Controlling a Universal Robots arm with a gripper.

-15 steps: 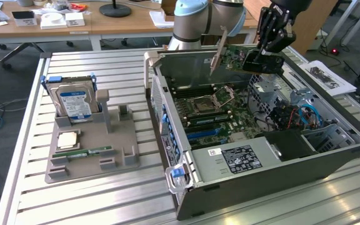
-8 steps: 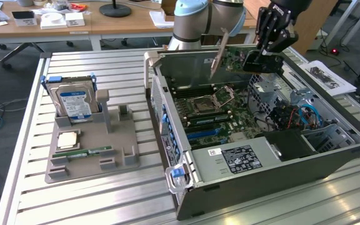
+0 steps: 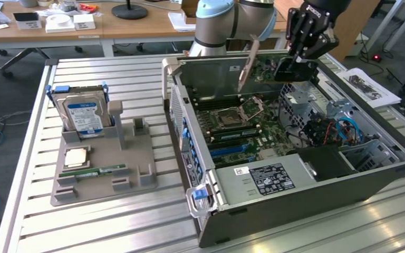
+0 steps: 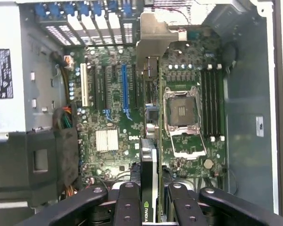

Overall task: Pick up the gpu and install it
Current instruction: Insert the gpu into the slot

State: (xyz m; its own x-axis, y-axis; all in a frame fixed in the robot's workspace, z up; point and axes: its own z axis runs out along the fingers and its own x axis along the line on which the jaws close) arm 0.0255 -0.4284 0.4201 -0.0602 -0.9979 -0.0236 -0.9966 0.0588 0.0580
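Hard drive (image 3: 84,115) upright in grey holder (image 3: 137,158) (memory stick (image 3: 93,171) flat).

We see the gripper (image 3: 292,67) clamped on the graphics card (image 3: 264,67) above the open computer case (image 3: 294,197), hard drive (image 3: 83,113) upright beside the case

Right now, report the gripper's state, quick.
Gripper: closed on the gpu, holding it over the open computer case.
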